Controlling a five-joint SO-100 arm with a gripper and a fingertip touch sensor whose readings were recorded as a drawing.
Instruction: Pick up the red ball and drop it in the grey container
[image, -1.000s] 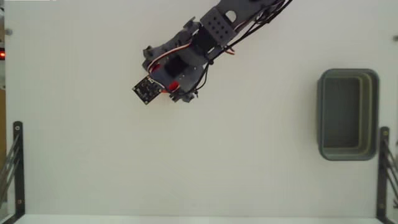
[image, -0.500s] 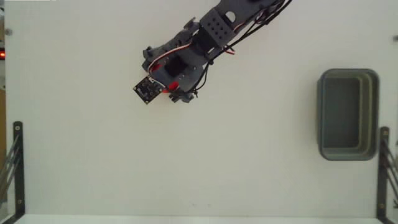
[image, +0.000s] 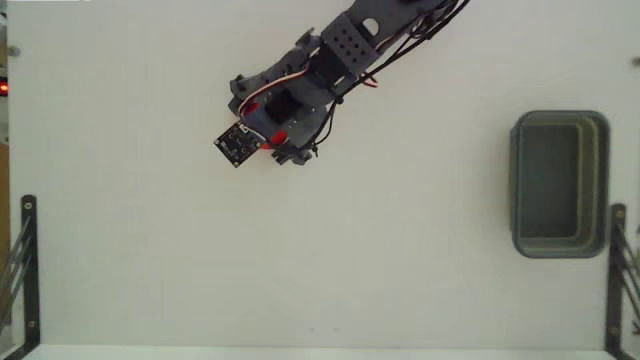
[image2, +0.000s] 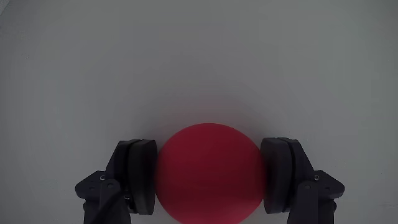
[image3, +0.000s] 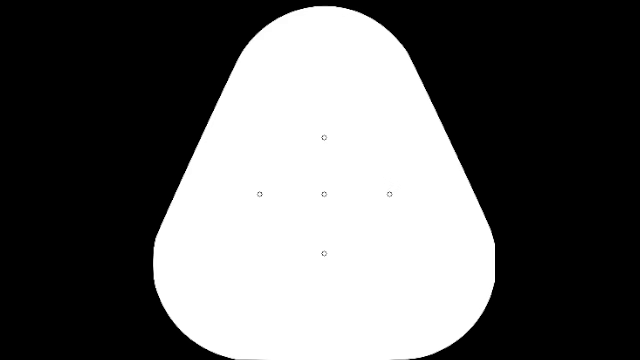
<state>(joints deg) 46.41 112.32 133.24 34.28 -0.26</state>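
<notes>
Wrist view: ball (image2: 208, 173) sits between the two dark fingers (image2: 138, 175), gripper (image2: 208, 177) clamped on it, left and right pads touching the ball's sides. Ball fills the low centre of the view, bottom cut by the frame edge. Soft shadow around the ball on the white table (image2: 199, 56), so it looks on or close to the surface; cannot tell if it is lifted

Fixed view, looking down: arm (image: 340, 50) comes in from the top edge, right of centre, and reaches down-left. Gripper (image: 272, 143) is in the upper left-centre part of the table (image: 350, 270). Ball (image: 277, 137) mostly hidden under the gripper body, only small red bits show. Small black camera board (image: 234, 146) sticks out at the gripper's left end. Wires (image: 415, 30) run along the arm, red and black

Container (image: 559, 184) stands at the far right, mid-height in the view, long side running up-down, nothing seen inside. It is well apart from the gripper and ball, wide bare table between them

Black metal brackets at the lower left edge (image: 25, 270) and lower right edge (image: 617, 280); the right one is just beside the container's lower right corner. Small red light (image: 3, 89) at the left edge, upper part
</notes>
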